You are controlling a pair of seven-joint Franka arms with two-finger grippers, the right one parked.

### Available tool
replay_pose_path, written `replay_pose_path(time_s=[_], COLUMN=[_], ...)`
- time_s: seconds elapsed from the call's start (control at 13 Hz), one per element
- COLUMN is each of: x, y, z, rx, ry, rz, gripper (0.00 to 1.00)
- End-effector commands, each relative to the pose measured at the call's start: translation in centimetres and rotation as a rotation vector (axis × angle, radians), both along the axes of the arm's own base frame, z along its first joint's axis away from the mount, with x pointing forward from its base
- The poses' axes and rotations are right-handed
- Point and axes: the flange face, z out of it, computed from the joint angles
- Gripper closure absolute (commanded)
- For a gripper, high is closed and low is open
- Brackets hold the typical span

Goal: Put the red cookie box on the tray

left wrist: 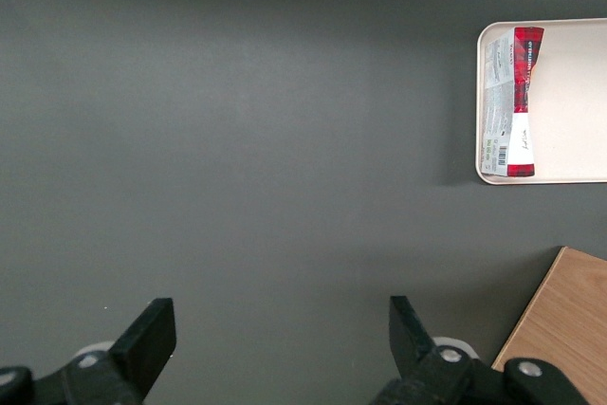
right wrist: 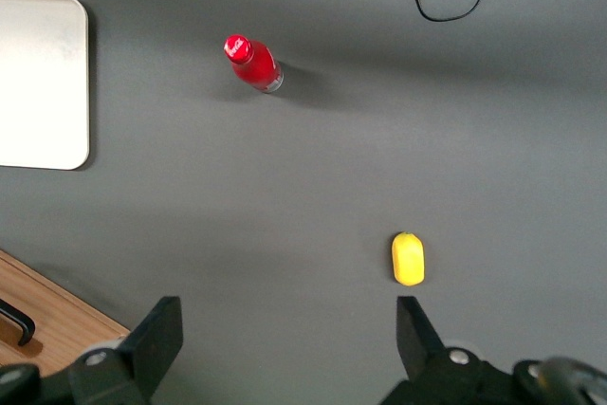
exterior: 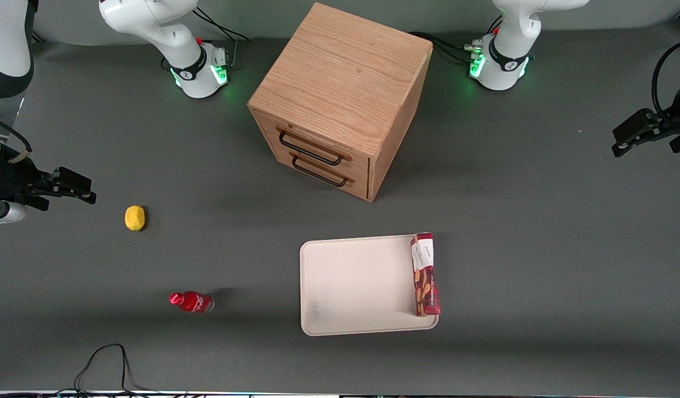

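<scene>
Red cookie box (exterior: 425, 275) lying flat on the cream-white tray (exterior: 356, 287), along the tray's edge toward the working arm's end of the table, white patch at the end nearer the wooden two-drawer cabinet (exterior: 340, 99). Seen from the left wrist, red cookie box (left wrist: 513, 101) and tray (left wrist: 569, 101) again, the tray cut off by the frame edge so only one end shows; print on the carton too small to read. Left gripper (exterior: 630, 135) well away from the box, raised over bare grey table (exterior: 539, 193) at the working arm's end, partly cut off by the frame edge in the front view. From the wrist camera, gripper (left wrist: 282, 329) spread wide, fingers (left wrist: 152, 334) well apart, pinching nothing, only their tips visible. Toward the parked arm's end: a small yellow object (exterior: 135, 217), possibly a lemon, and a small red bottle (exterior: 192, 302) apparently on its side. Cabinet drawers both closed.
</scene>
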Motion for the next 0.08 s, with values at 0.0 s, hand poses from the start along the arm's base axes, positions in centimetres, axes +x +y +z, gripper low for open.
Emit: replay_pose_path(time_s=[0.0], x=[-1.11], y=[-0.23], z=[0.35], rx=[-0.032], ry=[0.009], rz=[0.016], gripper=[0.0])
